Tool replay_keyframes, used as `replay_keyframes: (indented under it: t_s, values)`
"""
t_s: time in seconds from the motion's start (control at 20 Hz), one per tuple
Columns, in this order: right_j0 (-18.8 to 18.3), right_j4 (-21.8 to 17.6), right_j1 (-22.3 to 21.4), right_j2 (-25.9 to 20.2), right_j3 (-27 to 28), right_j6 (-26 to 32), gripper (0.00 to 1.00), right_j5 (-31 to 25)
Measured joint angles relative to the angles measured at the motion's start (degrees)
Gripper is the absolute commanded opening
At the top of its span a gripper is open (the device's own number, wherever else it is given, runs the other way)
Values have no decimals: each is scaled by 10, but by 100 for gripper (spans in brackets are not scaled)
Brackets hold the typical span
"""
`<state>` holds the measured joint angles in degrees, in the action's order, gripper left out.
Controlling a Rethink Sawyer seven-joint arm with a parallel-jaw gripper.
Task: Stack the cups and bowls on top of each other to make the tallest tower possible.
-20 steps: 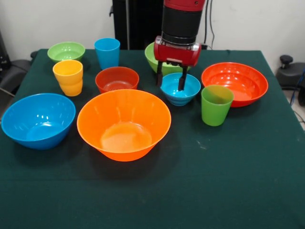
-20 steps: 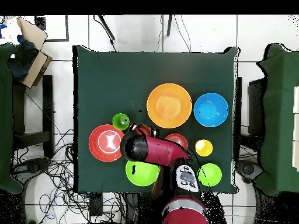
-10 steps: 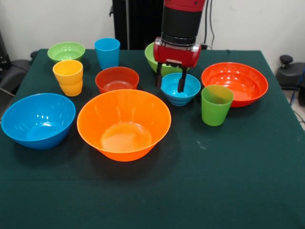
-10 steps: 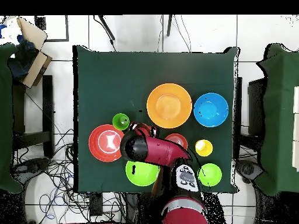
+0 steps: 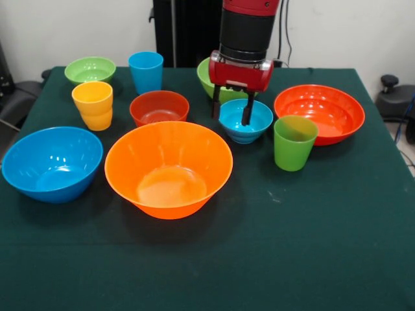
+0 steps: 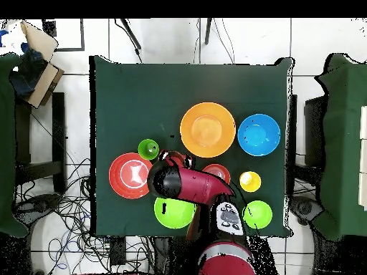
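Green cloth table (image 5: 311, 259): carries all cups and bowls; none stacked, each stands separately.
Large blue bowl (image 5: 52, 163): at the left edge, upright.
Yellow-orange cup (image 5: 93, 105): near the left edge, behind the large blue bowl.
Small green bowl (image 5: 90, 70): far left corner.
Blue cup (image 5: 146, 72): at the far edge, just beside the small green bowl.
Small red-orange bowl (image 5: 159, 108): middle of the table, behind the large orange bowl (image 5: 168, 168).
Gripper (image 5: 231, 109): fingers apart, straddling the near-left rim of the small blue bowl (image 5: 246, 121), one finger inside, one outside.
Green bowl (image 5: 207, 76): far edge, mostly hidden behind the gripper.
Green cup (image 5: 294, 142): just beside the small blue bowl, in front of the wide red-orange bowl (image 5: 319, 113).
Wide red-orange bowl: near the right edge.
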<state>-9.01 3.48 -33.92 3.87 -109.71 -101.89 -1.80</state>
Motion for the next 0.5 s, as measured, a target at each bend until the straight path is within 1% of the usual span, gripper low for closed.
replay_keyframes:
  t_s: [0.25, 0.5]
  values:
    - [-5, 0, 2, -1, 0, 0, 100, 0]
    - [-16, 0, 18, -2, 0, 0, 100, 0]
